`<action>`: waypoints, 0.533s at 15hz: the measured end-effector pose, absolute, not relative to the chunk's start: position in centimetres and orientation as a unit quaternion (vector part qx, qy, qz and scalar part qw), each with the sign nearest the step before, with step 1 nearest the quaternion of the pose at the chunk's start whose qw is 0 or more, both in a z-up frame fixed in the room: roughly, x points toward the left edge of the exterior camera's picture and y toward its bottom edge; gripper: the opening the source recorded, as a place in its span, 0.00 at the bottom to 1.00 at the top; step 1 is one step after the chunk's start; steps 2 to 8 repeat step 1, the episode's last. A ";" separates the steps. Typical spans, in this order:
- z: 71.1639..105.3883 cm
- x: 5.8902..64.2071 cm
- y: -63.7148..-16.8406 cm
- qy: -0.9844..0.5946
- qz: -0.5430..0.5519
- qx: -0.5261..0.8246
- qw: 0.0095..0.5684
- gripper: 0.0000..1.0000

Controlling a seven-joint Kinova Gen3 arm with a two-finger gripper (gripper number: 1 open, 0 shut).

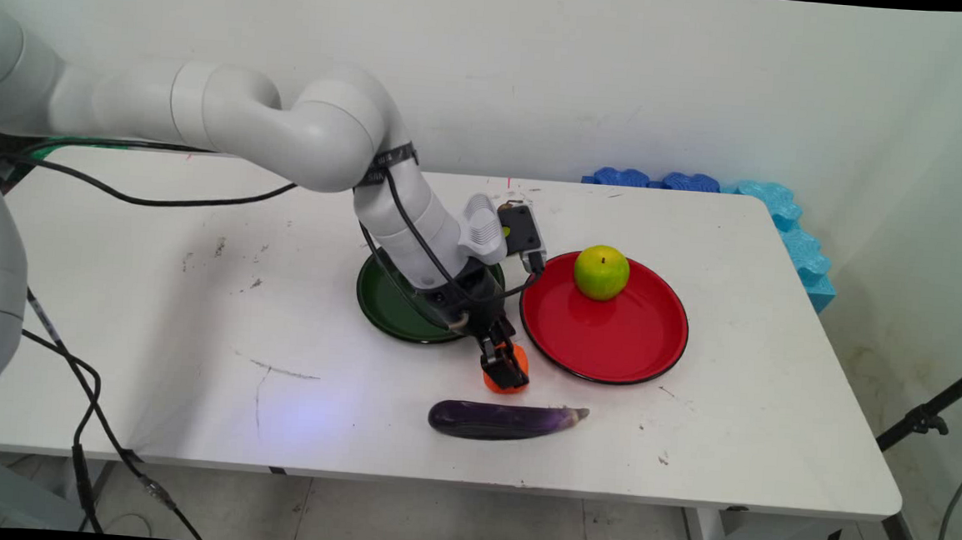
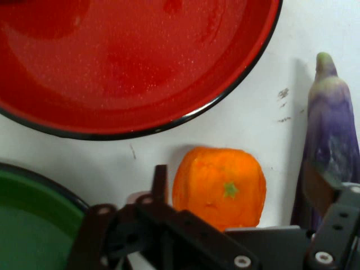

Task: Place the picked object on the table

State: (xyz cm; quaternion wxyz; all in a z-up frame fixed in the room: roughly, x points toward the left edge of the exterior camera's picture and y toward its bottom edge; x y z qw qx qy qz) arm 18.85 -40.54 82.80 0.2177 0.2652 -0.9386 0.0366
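While I watch the main view, the gripper point(image 1: 507, 370) is down at the white table point(image 1: 193, 328), right at a small orange fruit point(image 1: 515, 372), in the gap between the green plate point(image 1: 391, 310) and the red plate point(image 1: 610, 336). From that angle the arm covers much of the green plate and the gripper's black body covers most of the orange, so I cannot see there how the fingers stand.

My hand view fills that in: the orange point(image 2: 220, 185) sits between the two fingers point(image 2: 159, 183), which stand wide on either side of it; on the side I can see, a sliver of table shows between finger and fruit. A small green stem mark shows on it.

A green apple point(image 1: 601, 271) rests on the red plate's far part, seen only in the main view. A purple eggplant point(image 1: 505, 419) lies on the table just beside the orange, toward the near edge.

I can read no lettering on any of these things.
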 end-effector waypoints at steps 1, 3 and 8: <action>82.8 18.7 -40.4 -0.938 0.037 0.266 0.221 1.00; 82.8 18.7 -40.4 -0.938 0.037 0.266 0.221 1.00; 82.8 18.7 -40.4 -0.938 0.037 0.266 0.221 1.00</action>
